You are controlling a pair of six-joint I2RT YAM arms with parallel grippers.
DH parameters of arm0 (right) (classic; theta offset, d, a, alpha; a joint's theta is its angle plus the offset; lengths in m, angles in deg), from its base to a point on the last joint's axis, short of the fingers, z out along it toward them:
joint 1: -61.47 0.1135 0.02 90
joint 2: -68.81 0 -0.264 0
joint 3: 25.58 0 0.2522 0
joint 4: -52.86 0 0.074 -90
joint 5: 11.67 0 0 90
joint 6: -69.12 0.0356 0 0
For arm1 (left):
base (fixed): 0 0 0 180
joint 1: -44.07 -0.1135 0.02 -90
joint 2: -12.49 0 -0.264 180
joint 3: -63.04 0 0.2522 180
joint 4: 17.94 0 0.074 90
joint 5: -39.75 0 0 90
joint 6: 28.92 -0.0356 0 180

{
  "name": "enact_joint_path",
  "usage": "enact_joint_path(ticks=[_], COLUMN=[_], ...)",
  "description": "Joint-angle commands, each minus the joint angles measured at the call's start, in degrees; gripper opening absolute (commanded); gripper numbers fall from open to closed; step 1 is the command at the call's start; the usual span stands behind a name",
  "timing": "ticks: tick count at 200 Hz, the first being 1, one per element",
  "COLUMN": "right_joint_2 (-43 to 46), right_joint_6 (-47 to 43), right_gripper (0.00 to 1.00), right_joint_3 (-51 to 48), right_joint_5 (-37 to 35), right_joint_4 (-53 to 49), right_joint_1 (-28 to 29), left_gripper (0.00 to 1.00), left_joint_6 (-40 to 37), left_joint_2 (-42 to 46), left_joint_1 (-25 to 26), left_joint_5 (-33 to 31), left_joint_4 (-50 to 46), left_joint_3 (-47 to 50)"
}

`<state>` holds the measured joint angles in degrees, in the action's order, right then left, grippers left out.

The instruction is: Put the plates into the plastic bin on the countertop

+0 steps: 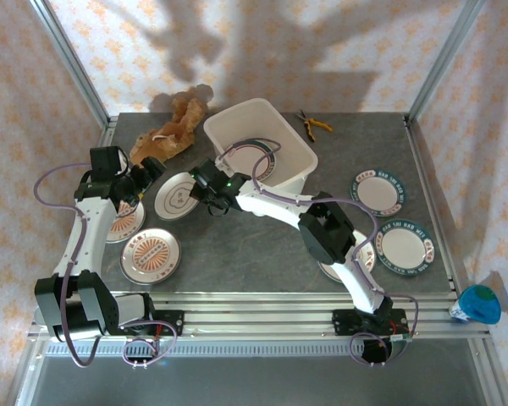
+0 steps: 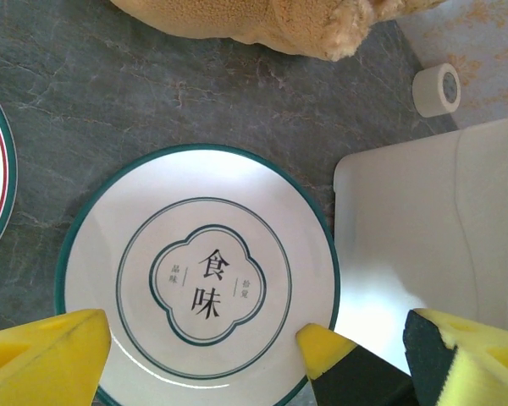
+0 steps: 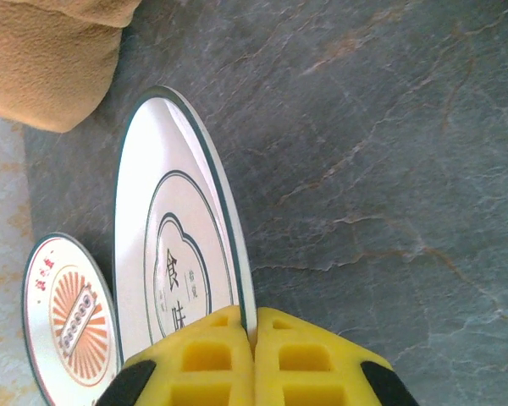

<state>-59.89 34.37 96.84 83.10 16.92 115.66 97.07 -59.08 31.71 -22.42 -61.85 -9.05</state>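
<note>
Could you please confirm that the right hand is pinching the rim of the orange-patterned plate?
Not quite: the right hand is pinching the rim of the green-rimmed plate, as the right wrist view shows; the orange-patterned plate lies beside it.

- We are seeing the green-rimmed plate (image 2: pixel 199 275) white, bearing a dark green quatrefoil outline and black characters;
- we are seeing the sunburst plate (image 3: pixel 72 313) white with orange-red rays;
- we are finding the countertop (image 3: pixel 389 169) dark grey, pale-veined;
- we are finding the plastic bin (image 1: pixel 262 139) white
</note>
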Motion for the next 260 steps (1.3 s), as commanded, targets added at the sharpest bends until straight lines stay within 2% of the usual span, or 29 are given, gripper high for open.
enact_joint_path(ticks=[1,73,131,183,260], right_joint_2=[1.18,-1.20,1.20,2.46,3.62], right_joint_6=[-0.03,-0.90,-2.48,-5.39,-6.07], right_gripper=[0.00,0.00,0.00,0.00,0.00], right_joint_3=[2.99,6.85,7.55,11.41,15.70], right_joint_5=[2.07,5.22,5.17,5.25,7.25], right_joint_4=[3.01,5.48,5.64,5.23,4.62], right_joint_1=[-0.01,0.20,0.55,0.30,-1.96], left_gripper=[0.91,0.91,0.91,0.91,0.91], left_joint_6=[-0.83,-2.60,-4.35,-9.68,-9.53], left_joint_2=[2.07,2.76,3.52,4.77,4.80], left_joint_1=[0.31,0.28,0.22,0.16,0.14], left_joint_5=[-0.68,-1.59,-4.20,-7.72,-7.62], left_joint_4=[-0.60,-2.69,-6.40,-11.09,-10.25], left_joint_3=[-0.12,-2.06,-9.28,-15.74,-17.88])
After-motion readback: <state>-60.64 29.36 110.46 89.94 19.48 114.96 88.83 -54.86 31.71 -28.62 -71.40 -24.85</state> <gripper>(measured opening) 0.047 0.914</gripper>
